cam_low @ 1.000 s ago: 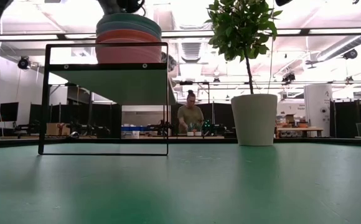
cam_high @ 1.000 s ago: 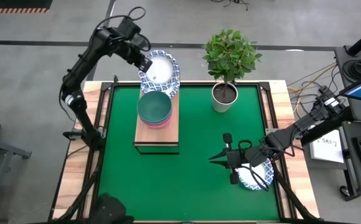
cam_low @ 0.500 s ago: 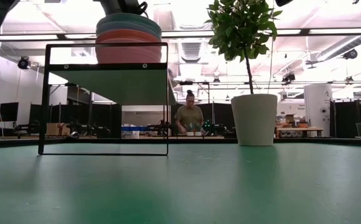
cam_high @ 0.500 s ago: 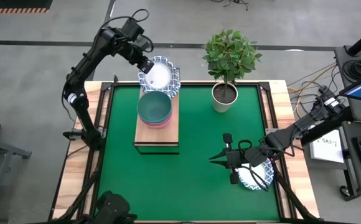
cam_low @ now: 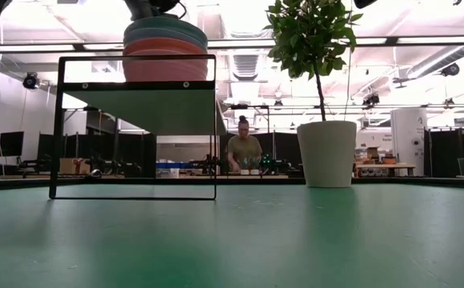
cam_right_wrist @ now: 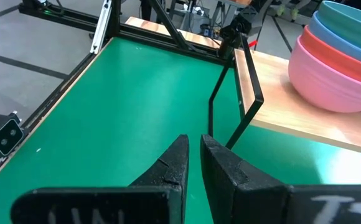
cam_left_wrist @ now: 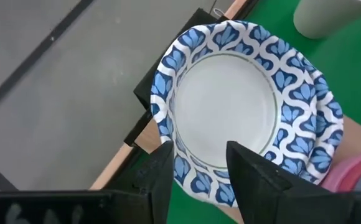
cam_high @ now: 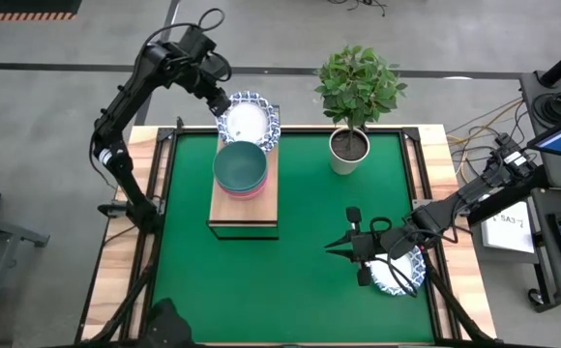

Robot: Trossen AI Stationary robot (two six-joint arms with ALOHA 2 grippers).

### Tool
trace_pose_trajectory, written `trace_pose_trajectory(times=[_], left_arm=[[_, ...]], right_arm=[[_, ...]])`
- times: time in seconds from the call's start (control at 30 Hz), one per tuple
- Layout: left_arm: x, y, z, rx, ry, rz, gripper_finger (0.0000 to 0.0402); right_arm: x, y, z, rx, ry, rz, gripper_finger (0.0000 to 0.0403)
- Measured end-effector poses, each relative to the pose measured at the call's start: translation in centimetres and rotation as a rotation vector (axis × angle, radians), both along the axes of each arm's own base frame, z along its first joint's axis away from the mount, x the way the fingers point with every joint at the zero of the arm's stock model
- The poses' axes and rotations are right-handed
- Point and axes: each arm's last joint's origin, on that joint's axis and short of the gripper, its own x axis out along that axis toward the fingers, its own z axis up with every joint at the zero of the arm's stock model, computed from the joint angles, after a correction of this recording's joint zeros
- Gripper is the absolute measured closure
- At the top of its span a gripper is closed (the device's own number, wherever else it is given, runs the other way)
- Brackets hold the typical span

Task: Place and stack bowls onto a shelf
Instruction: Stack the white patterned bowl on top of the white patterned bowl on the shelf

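One patterned white bowl [cam_high: 249,120], just released by the left gripper [cam_left_wrist: 199,163] at the shelf [cam_high: 243,202]'s far end behind the coloured stack [cam_high: 240,168]; right gripper [cam_right_wrist: 193,163], nearly closed, empty, waits near another patterned bowl [cam_high: 398,272].

The right arm partly covers a patterned bowl [cam_high: 398,273].

the shelf [cam_high: 243,208], a light-wood board on a black frame, stands on the green tabletop and carries a nested stack of plain bowls [cam_high: 241,167], teal on top with pink beneath. white blue-patterned bowls [cam_high: 249,121] sit stacked at the shelf's far end, just beside the plain stack. another patterned bowl [cam_high: 399,274] lies on the tabletop's right near corner, well apart from the shelf.
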Motion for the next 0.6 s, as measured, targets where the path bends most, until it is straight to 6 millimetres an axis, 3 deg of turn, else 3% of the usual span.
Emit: trace_pose_trajectory(times=[0.37, 0.6], left_arm=[[1.3, 1.7, 0.0, 0.141, -0.074, -0.046, 0.0326], [2.3, 3.9, -2.2, 0.104, -0.034, -0.036, 0.0362]], right_arm=[[0.0, 0.0, 0.0, -0.005, 0.000, 0.002, 0.0371], [0.0, 0.0, 0.0, -0.007, 0.000, 0.002, 0.0371]])
